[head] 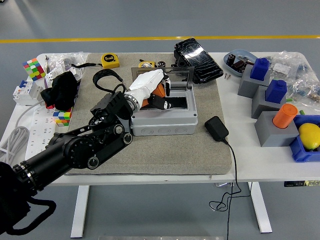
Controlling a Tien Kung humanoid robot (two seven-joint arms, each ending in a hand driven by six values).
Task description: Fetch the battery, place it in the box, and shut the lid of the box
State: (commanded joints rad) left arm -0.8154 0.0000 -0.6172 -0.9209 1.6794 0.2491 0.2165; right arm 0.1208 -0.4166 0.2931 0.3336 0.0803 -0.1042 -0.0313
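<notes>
The left hand reaches into the open grey box, its fingers curled around the orange battery, which sits over the box's left part. The lid stands raised at the box's back edge.

the box sits on the mat near the table's middle, its lid raised at the back. the left hand reaches in over the box's left side. the charger lies just right of the box. a tape measure lies behind, to the left. storage blocks stand far right; a power strip lies far left.
</notes>
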